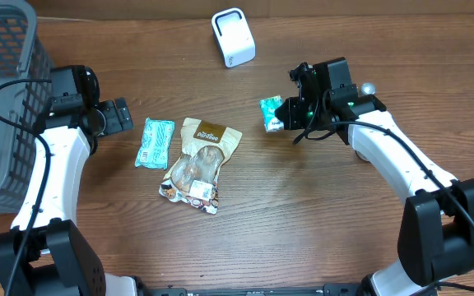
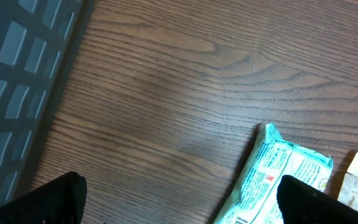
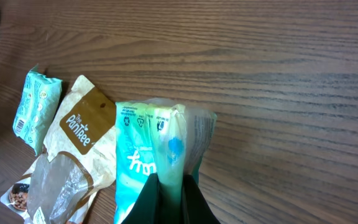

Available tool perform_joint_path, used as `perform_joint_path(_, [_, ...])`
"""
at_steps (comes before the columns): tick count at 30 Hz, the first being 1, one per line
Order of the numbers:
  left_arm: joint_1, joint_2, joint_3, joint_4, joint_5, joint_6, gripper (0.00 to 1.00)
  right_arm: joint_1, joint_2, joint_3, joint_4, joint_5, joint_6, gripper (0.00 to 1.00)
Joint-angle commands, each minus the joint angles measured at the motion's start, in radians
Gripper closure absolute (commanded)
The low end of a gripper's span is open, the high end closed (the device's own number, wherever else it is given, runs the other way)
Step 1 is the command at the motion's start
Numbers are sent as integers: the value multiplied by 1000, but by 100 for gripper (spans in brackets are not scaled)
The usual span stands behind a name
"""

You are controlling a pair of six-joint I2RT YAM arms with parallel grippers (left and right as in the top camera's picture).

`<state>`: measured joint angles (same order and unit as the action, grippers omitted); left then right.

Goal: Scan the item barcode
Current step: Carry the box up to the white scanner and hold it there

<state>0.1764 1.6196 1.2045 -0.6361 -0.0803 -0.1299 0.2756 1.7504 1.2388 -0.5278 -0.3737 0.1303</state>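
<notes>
- At the right fingertips, the 2 fingers of the right gripper [image 3: 171, 198] are pressed fully together on 1 end of a green-and-white packet [image 3: 145, 152].
- The held packet projects away from the fingers. Its printed face with recycling symbols is turned toward the right wrist camera.
- From overhead, the packet [image 1: 271, 113] sits at the tip of the right gripper [image 1: 285, 115], right of table centre. It is held clear of the table [image 1: 319, 214].
- The white scanner [image 1: 233, 37] stands near the far edge of the table, well apart from the held packet.
- At the left gripper [image 1: 122, 115], the 2 fingers are spread to full width with nothing between them. Bare wood shows below the gap in the left wrist view [image 2: 179, 208].
- A teal packet [image 2: 278, 177] lies flat on the table, just beside 1 fingertip [image 2: 319, 202] and not gripped.
- A brown pouch [image 1: 200, 160] with a clear window lies flat just beside the teal packet, between the 2 arms.
- A grey basket [image 1: 2, 99] occupies the left edge of the table, next to the left arm.
</notes>
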Motion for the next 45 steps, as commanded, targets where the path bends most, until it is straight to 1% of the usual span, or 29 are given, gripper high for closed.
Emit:
perform_joint_path(1, [-7, -15, 19, 1, -5, 11, 1, 6, -6, 44, -1, 8, 1, 96])
perform_joint_path(3, [-7, -15, 19, 1, -5, 11, 0, 6, -6, 92, -40, 8, 1, 97])
perform_joint_path(5, [-7, -15, 19, 1, -5, 11, 0, 6, -6, 176, -112, 29, 1, 96])
perform_joint_path(9, [-7, -15, 19, 1, -5, 11, 0, 6, -6, 427, -291, 93, -1, 97])
perform_joint_path(12, [-7, -15, 19, 1, -5, 11, 1, 6, -6, 637, -386, 116, -8, 97])
perform_joint_path(14, [-7, -15, 19, 1, -5, 11, 1, 6, -6, 754, -401, 128, -8, 97])
perform_joint_path(17, [-7, -15, 19, 1, -5, 11, 1, 7, -6, 867, -383, 171, -24, 97])
perform_joint_path(21, [-7, -15, 19, 1, -5, 11, 0, 28, -5, 892, -329, 224, -81, 96])
perform_joint_path(27, [-7, -15, 19, 1, -5, 11, 0, 94, 53, 888, -272, 342, -198, 96])
perform_joint_path(33, [-7, -15, 19, 1, -5, 11, 1, 171, 171, 874, -172, 509, -412, 96])
perform_joint_path(37, [-7, -15, 19, 1, -5, 11, 0, 202, 269, 874, -88, 611, -530, 96])
perform_joint_path(40, [-7, -15, 19, 1, -5, 11, 0, 216, 344, 874, -14, 666, -576, 96])
perform_joint_path(45, [-7, -15, 19, 1, -5, 11, 1, 219, 458, 874, 86, 681, -660, 96])
